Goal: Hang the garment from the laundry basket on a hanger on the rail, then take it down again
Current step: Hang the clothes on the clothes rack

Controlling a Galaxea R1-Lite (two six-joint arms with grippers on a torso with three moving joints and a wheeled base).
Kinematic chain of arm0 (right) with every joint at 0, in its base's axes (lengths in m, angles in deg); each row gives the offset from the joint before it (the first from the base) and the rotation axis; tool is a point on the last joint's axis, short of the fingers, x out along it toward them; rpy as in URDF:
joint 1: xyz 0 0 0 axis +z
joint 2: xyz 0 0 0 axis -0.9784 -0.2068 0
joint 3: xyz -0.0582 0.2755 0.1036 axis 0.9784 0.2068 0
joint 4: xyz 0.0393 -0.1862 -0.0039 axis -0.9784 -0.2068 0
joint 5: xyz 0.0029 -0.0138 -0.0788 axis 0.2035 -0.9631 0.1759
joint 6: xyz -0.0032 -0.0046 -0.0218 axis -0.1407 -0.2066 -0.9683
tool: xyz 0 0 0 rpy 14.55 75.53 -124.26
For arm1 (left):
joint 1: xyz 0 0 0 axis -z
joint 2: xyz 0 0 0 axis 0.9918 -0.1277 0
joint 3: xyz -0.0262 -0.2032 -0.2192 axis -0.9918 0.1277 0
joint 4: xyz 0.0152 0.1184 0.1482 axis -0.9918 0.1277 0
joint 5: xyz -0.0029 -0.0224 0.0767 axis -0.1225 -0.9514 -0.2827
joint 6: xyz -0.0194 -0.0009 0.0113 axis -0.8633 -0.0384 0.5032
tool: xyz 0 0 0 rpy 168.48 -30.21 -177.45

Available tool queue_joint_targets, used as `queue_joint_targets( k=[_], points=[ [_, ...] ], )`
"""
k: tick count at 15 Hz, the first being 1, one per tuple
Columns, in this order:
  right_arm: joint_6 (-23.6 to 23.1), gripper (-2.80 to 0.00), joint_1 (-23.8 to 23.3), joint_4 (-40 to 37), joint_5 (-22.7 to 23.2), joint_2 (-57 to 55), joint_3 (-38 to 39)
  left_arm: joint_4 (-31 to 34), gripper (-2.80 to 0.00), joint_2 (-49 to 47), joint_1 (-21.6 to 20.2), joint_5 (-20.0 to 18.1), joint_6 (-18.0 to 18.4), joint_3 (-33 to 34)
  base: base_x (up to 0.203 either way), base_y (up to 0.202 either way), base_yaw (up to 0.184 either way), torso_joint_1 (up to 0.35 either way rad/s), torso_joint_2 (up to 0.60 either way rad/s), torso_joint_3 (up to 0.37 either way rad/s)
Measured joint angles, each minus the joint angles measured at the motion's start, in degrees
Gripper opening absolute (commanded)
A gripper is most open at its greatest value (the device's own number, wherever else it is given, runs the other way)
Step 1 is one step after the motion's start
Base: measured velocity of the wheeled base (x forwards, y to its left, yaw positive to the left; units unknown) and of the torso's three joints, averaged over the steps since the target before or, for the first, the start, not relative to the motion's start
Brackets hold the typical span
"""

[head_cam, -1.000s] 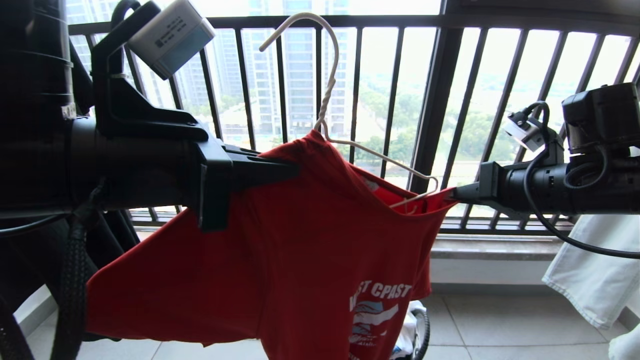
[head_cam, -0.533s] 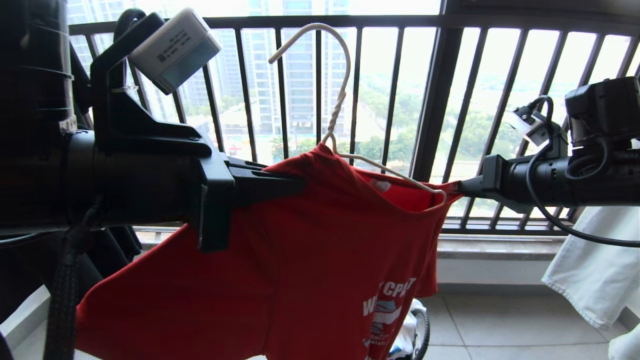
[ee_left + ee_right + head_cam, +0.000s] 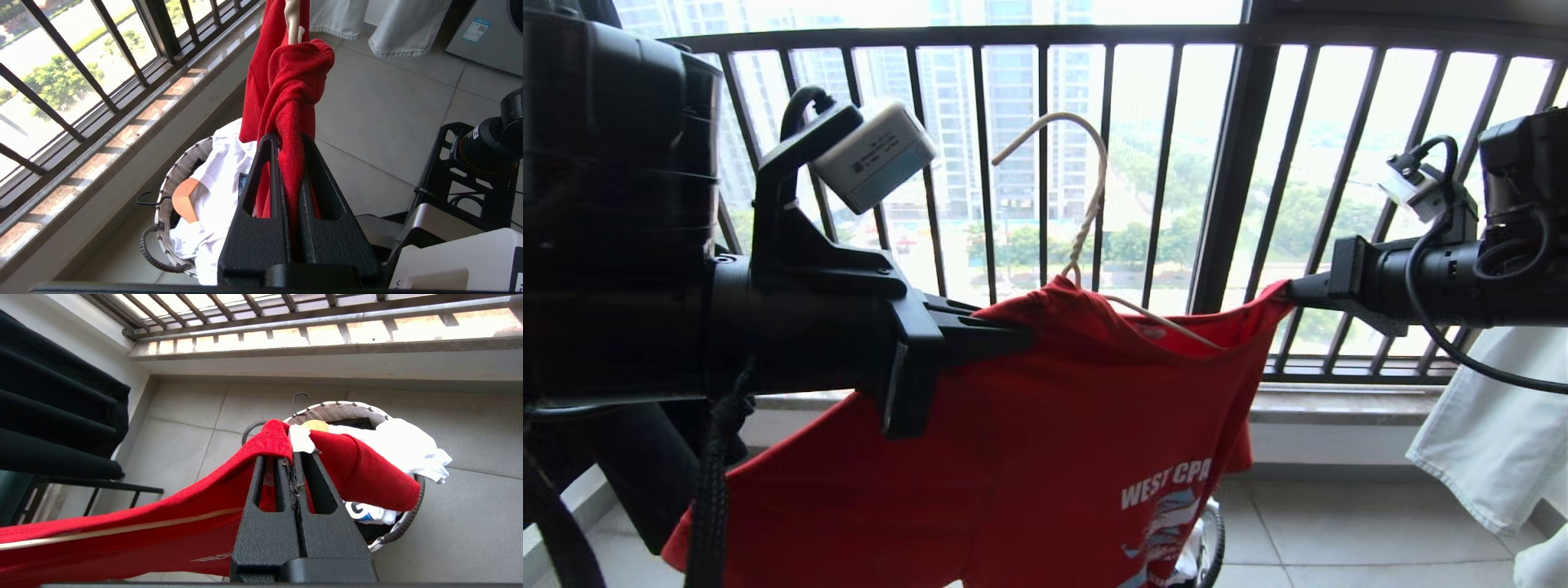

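Head view: nearest the camera, the left gripper [image 3: 1013, 331] is clamped on a bunched fold of the garment [image 3: 1045, 457] at its left shoulder. The right gripper [image 3: 1286, 287], farther off on the right, is closed on the collar edge at the opposite shoulder. The red T-shirt hangs stretched between the two, chest print facing the camera.

The hanger [image 3: 1086, 220] sits inside the neck opening — its hook stands free above the collar, touching nothing, and one wire arm shows across the opening toward the right gripper.

Change over the last second: hook and collar now sit lower in the head view while the black railing [image 3: 1225, 163] holds its place, so the load itself has come down. The right wire arm, earlier exposed to its tip, now has just its tip under the cloth.

Left wrist view: the fingers [image 3: 314, 196] pinch a thick red roll. Right wrist view: the fingers [image 3: 282, 498] meet on the collar band.

Below, the laundry basket [image 3: 408, 522] stands on the floor tiles by the railing, holding white laundry. The rail is not in view.

Assessment: the shirt appears only partly on the hanger — hooking it onto the rail is probably not yet done.
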Motion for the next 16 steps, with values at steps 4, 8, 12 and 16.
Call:
queue_joint_targets(
  k=[4, 8, 12, 16],
  points=[
    [-0.3, -2.80, 0.4, 0.0, -0.1, 2.7, -2.0, -10.6, -2.80, -4.1, 0.1, 0.0, -2.0, 1.1, 0.000, 0.000, 0.000, 0.000, 0.00, 0.000],
    [-2.5, -2.80, 1.1, -6.7, -0.3, 3.1, -12.4, -15.4, -2.80, -6.8, 0.0, -0.1, -3.5, 1.6, 0.000, 0.000, 0.000, 0.000, 0.00, 0.000],
    [-6.1, -2.80, 3.8, -20.0, -5.0, 1.0, -28.3, -24.7, -2.80, -6.5, 0.0, 0.0, -6.2, 5.9, 0.000, 0.000, 0.000, 0.000, 0.00, 0.000],
    [-15.0, -2.80, 10.4, -32.3, -20.1, -5.1, -41.0, -36.3, -2.80, -5.2, 0.0, 0.8, -6.9, 13.3, 0.000, 0.000, 0.000, 0.000, 0.00, 0.000]
  ],
)
